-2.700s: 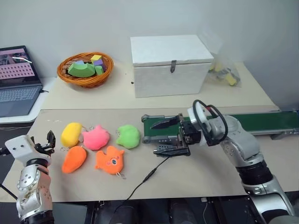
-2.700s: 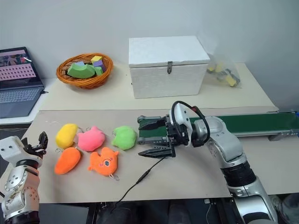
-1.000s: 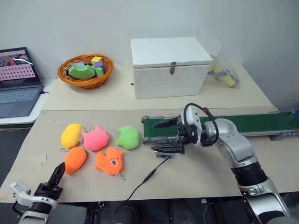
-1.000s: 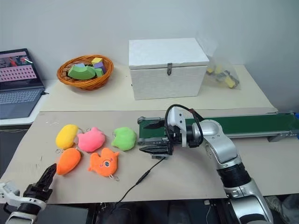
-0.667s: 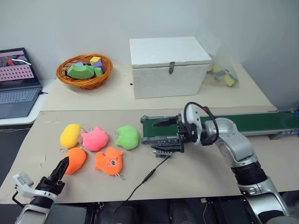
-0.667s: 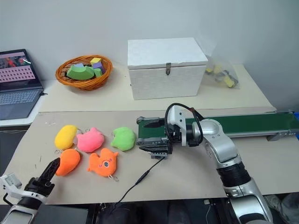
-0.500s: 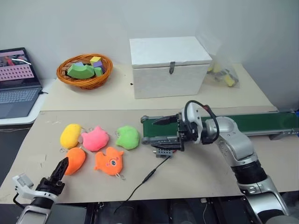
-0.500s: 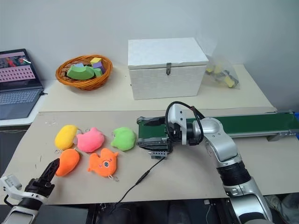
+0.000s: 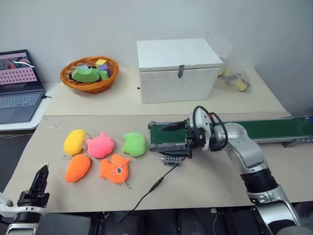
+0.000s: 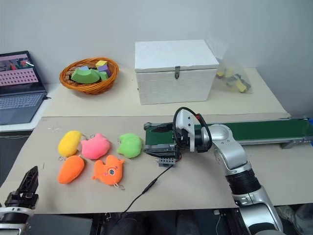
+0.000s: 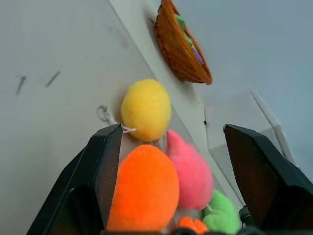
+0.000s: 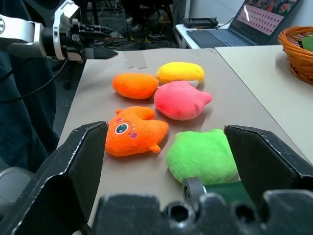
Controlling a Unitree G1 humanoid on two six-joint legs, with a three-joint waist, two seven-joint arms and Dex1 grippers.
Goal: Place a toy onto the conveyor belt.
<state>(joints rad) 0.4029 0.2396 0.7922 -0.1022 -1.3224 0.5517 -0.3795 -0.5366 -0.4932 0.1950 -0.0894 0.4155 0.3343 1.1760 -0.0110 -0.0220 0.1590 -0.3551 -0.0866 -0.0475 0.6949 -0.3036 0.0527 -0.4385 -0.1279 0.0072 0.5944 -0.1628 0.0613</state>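
Basket [image 9: 89, 74] holds green, yellow, purple blocks.

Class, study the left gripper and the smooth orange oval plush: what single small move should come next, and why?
Probably ease the left gripper forward. It is open and empty, with the orange oval toy lying between and ahead of its fingers, ungrasped on the table.

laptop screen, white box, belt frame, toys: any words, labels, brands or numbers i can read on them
None can be read.
Laptop: its screen shows rows of small pink marks, too small to read.
White box: a dark latch, no lettering visible.
Conveyor belt: no visible label.
Orange oval toy: no text visible.
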